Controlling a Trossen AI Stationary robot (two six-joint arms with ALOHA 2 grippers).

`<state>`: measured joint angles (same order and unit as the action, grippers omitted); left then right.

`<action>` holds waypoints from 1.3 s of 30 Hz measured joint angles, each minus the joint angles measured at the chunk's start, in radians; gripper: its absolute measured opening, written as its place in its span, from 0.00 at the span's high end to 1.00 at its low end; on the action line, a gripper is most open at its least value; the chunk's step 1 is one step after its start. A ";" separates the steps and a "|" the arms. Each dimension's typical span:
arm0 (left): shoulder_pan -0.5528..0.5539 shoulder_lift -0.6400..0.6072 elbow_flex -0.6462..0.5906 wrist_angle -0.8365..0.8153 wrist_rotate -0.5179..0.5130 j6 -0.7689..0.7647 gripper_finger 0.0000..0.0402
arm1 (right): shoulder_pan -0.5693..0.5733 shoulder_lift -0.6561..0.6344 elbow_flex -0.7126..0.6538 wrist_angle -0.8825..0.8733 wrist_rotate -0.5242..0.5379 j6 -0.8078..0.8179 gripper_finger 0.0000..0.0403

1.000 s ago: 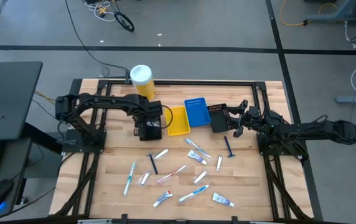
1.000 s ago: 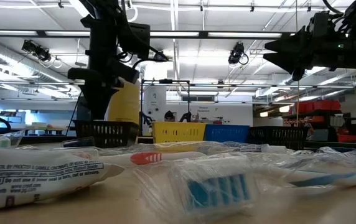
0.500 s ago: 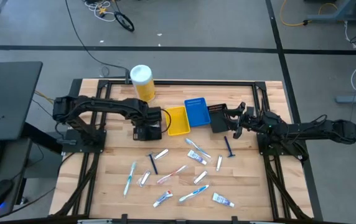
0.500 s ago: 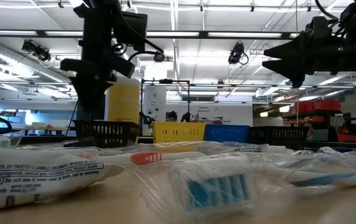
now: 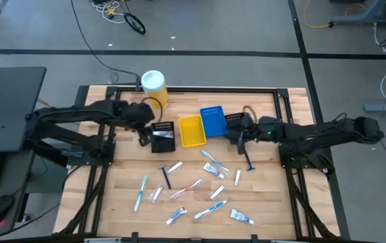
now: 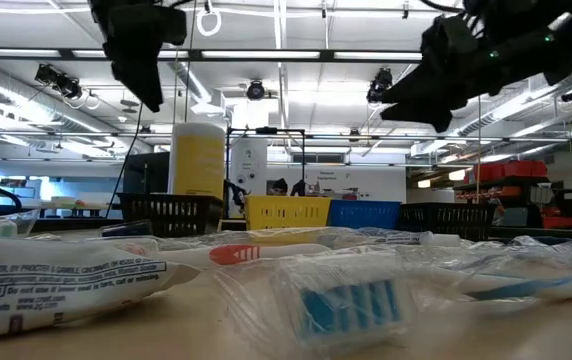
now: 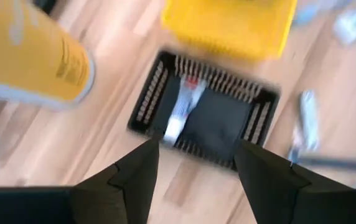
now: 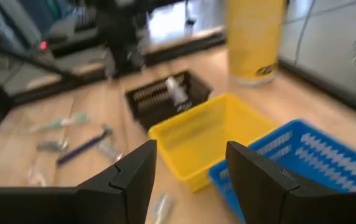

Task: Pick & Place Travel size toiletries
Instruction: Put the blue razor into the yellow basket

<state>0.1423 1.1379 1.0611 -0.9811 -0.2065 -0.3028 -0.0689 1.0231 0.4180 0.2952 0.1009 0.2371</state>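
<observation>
The travel toiletries lie scattered on the near half of the table: white tubes (image 5: 213,169), a teal toothbrush (image 5: 139,192), a pink toothbrush (image 5: 186,190) and a blue razor (image 5: 249,160). One white tube with red print (image 7: 181,106) lies inside the left black bin (image 5: 162,138). My left gripper (image 5: 146,135) hangs open above that bin's left side, and its wrist view (image 7: 196,162) looks down into the bin. My right gripper (image 5: 239,133) is open, above the table by the right black bin (image 5: 234,121), facing the yellow bin (image 8: 200,134) and blue bin (image 8: 290,162).
A tall yellow canister with a white lid (image 5: 154,88) stands on the far left of the table, behind the left black bin. The yellow bin (image 5: 191,129) and blue bin (image 5: 213,121) sit side by side between the two black bins. Bare wood lies along the table's near edge.
My left gripper has risen and is still over the left black bin. My right gripper has moved toward the table's left, closer to the blue and yellow bins, sinking a little. The loose toiletries have stayed where they were.
</observation>
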 joint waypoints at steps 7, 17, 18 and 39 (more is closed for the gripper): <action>-0.086 -0.090 -0.195 0.234 -0.009 -0.097 0.45 | 0.102 0.230 0.011 0.155 0.002 0.042 0.49; -0.243 -0.071 -0.521 0.847 0.168 0.007 0.45 | 0.115 0.321 0.010 0.241 0.039 -0.102 0.49; -0.250 -0.067 -0.540 0.888 0.192 0.009 0.45 | 0.115 0.320 0.010 0.245 0.052 -0.103 0.49; -0.445 0.272 -0.567 1.147 0.175 0.261 0.45 | 0.115 0.319 0.010 0.247 0.108 -0.141 0.49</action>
<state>-0.3024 1.4102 0.4937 0.1662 -0.0320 -0.0421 0.0463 1.3418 0.4278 0.5422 0.2085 0.0963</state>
